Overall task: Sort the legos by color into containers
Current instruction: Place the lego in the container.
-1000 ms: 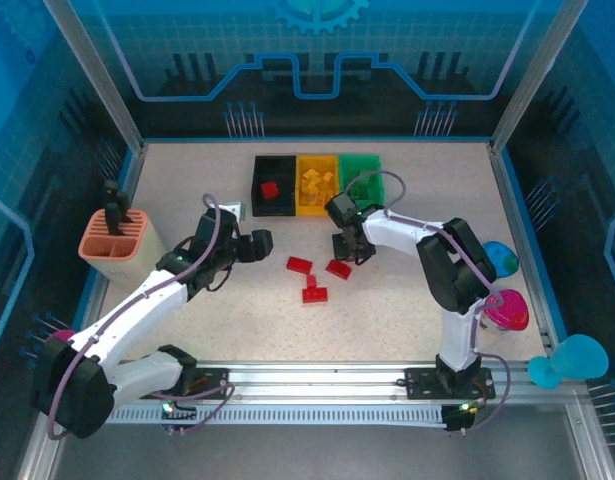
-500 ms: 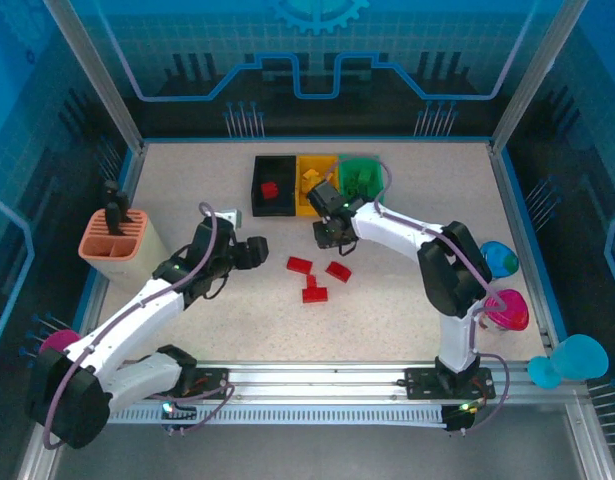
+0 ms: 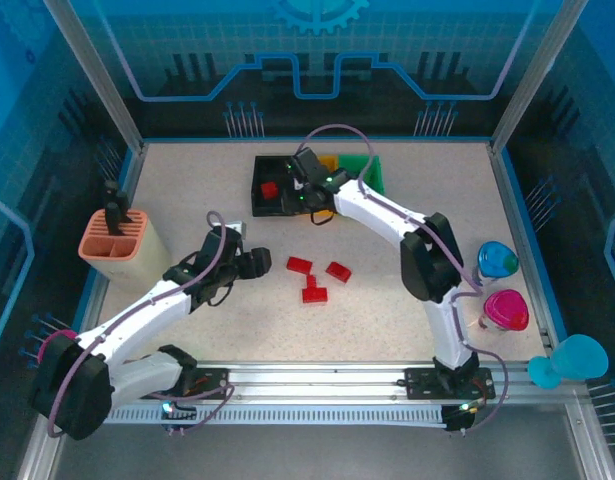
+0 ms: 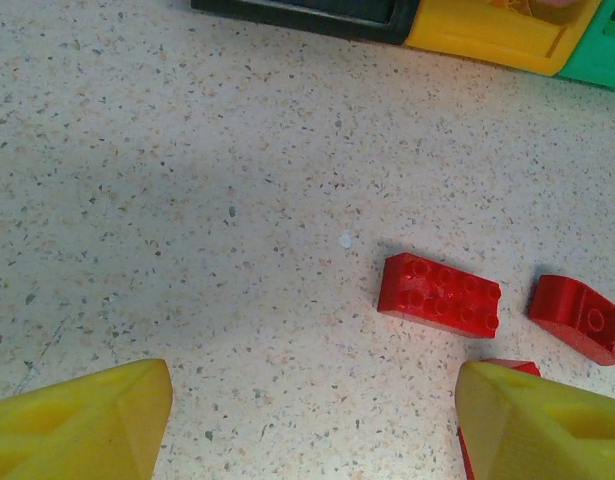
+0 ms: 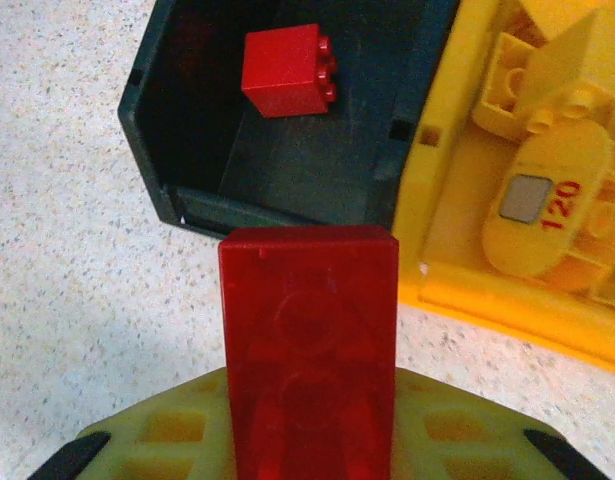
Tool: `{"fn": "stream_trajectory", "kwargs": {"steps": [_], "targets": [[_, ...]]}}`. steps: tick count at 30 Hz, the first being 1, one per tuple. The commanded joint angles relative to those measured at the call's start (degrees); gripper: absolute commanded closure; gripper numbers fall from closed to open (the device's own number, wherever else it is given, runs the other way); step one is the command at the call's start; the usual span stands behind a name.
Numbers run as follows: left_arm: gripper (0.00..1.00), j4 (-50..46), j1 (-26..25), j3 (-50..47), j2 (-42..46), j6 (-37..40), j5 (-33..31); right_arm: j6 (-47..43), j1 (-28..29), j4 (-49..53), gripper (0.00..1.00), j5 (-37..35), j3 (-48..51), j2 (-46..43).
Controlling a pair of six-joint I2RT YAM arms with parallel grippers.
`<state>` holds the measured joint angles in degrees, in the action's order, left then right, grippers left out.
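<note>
The black bin [image 3: 274,186], yellow bin [image 3: 327,162] and green bin [image 3: 372,170] stand in a row at the back. My right gripper [image 3: 309,192] hovers at the black bin's front edge, shut on a red lego [image 5: 309,350]. One red lego [image 5: 287,70] lies in the black bin [image 5: 287,170]; several yellow pieces [image 5: 547,210] fill the yellow bin. Four red legos lie on the table: [image 3: 300,265], [image 3: 338,270], [image 3: 314,295]. My left gripper [image 3: 259,262] is open, low over the table just left of them; its right fingertip [image 4: 542,420] partly covers one, near the flat red brick [image 4: 439,293].
A salmon-pink divided holder [image 3: 113,245] stands at the left edge. Blue [image 3: 498,259] and pink [image 3: 505,310] cups sit at the right edge, with a light-blue object [image 3: 572,358] beyond the frame rail. A small white part sits on top of my left wrist.
My right gripper has carried a red lego from the pile up and left to the black bin's edge. The left gripper has edged slightly toward the loose red legos.
</note>
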<state>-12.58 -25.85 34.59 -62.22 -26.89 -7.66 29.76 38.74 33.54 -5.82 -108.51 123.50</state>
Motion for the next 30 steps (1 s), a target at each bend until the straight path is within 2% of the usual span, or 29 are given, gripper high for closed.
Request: {"fn": "stream_trajectory", "kwargs": {"steps": [1,15,18,20,23,24,30], "targets": [[0.25,1.32,-0.57,-1.43,0.4,-0.53,0.39,0.44,0.72,0.65,0.7,1.76,-5.85,3.75],[0.25,-2.04,-0.87,-2.0,5.11,-0.77,-0.23,1.28,-0.3,2.34,0.69,1.18,-28.76,18.96],[0.25,-3.18,-0.87,-1.39,6.21,-0.62,-0.01,1.78,-1.07,3.07,0.66,-0.01,-33.42,22.01],[0.25,-4.15,-0.94,-0.89,6.73,-0.45,-0.04,2.76,-1.7,3.55,0.58,-0.5,-35.15,22.83],[0.25,-4.72,-0.94,-0.62,7.35,-0.35,-0.41,3.2,-1.93,3.59,0.39,-0.12,-34.83,21.76],[0.26,-4.89,-0.89,-0.45,7.45,-0.39,-0.47,3.01,-1.83,3.43,0.36,-0.41,-33.8,20.62],[0.25,-4.5,-1.38,0.72,6.65,-0.2,0.04,2.34,-1.21,-4.02,0.34,-0.72,-16.76,6.84]]}}
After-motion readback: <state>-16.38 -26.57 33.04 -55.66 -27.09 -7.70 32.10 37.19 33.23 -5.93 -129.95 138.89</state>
